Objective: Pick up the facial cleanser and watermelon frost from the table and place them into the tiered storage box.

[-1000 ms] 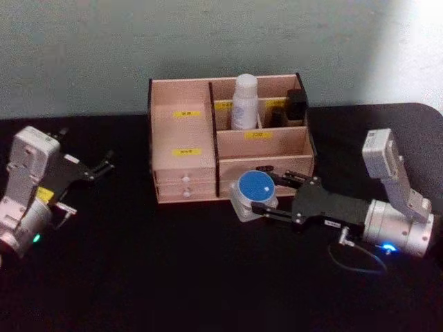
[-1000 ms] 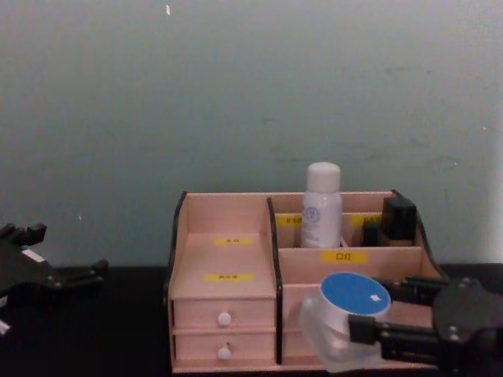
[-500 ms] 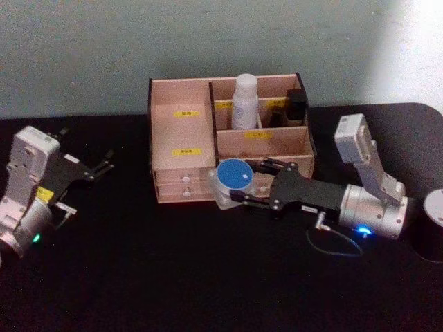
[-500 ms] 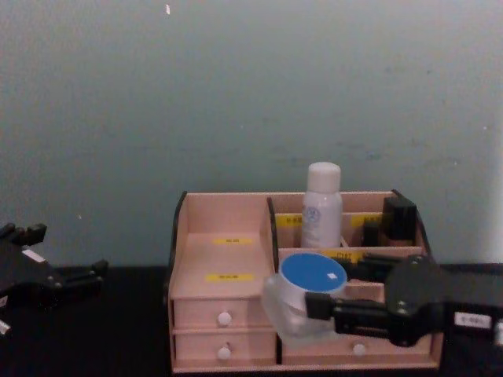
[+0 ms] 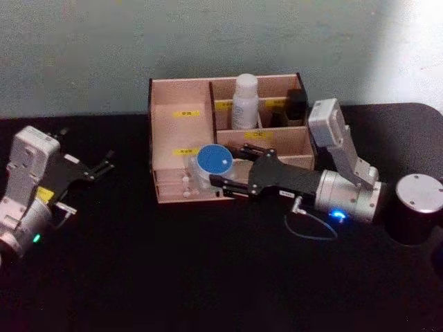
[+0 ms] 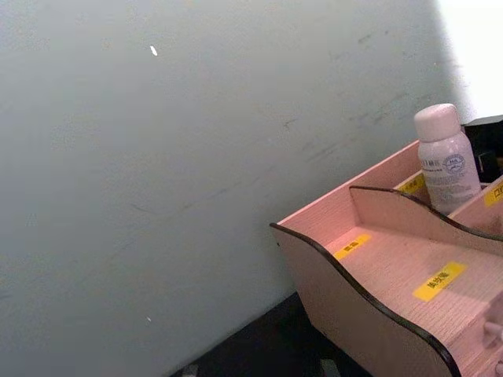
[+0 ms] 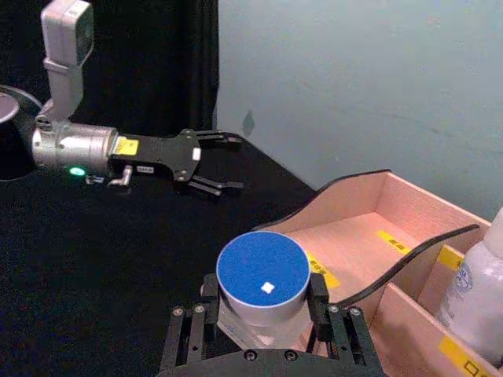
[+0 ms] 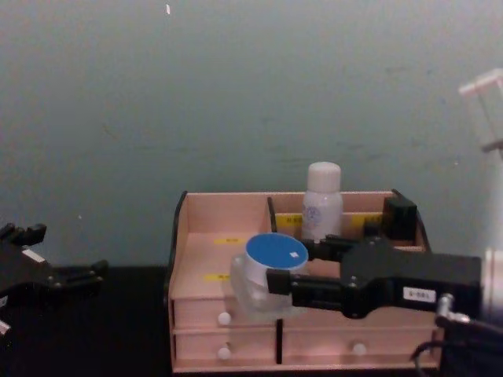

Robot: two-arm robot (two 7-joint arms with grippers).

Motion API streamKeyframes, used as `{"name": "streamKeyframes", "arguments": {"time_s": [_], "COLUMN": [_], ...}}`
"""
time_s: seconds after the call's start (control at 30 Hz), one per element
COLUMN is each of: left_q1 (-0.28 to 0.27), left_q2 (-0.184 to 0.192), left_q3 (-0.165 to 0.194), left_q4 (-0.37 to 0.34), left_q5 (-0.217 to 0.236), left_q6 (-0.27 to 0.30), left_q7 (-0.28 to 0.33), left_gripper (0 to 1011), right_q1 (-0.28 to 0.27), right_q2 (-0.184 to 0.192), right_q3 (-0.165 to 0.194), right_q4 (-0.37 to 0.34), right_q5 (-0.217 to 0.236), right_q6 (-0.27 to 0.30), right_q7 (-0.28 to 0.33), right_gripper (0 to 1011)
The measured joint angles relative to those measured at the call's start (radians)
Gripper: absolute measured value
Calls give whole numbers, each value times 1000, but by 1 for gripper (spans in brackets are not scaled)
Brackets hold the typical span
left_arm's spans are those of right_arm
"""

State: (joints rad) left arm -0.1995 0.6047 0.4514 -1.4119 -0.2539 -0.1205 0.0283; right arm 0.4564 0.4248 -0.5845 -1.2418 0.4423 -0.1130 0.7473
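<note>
Your left gripper point(image 5: 104, 164) sits parked at nine o'clock, fingers apart. The tiered storage box point(image 5: 180, 142) holds a white bottle point(image 5: 244, 102) upright in back. Your right gripper point(image 5: 225, 174) clamps the blue-lidded jar point(image 5: 213, 163), lid up, before the left drawers.

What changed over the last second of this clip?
The right hand, shut on the blue-lidded jar, carried it leftward across the front of the tiered storage box toward its left section. The left hand, white bottle and box stayed put.
</note>
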Motion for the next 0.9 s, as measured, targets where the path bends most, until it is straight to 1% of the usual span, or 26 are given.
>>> {"name": "streamKeyframes", "arguments": {"time_s": [0.37, 0.43, 0.9], "left_q1": [0, 0, 0], "left_q2": [0, 0, 0], "left_q3": [0, 0, 0], "left_q4": [0, 0, 0], "left_q5": [0, 0, 0], "left_q6": [0, 0, 0], "left_q7": [0, 0, 0], "left_gripper": [1001, 1001, 1001], "right_q1": [68, 72, 156], "right_q2": [-60, -64, -131], "right_q3": [-15, -15, -23], "right_q4": [92, 99, 228], "right_q5": [-12, -12, -28], "right_q6": [0, 0, -8], "right_q7": [-3, -3, 6], "right_gripper": [685, 685, 685]}}
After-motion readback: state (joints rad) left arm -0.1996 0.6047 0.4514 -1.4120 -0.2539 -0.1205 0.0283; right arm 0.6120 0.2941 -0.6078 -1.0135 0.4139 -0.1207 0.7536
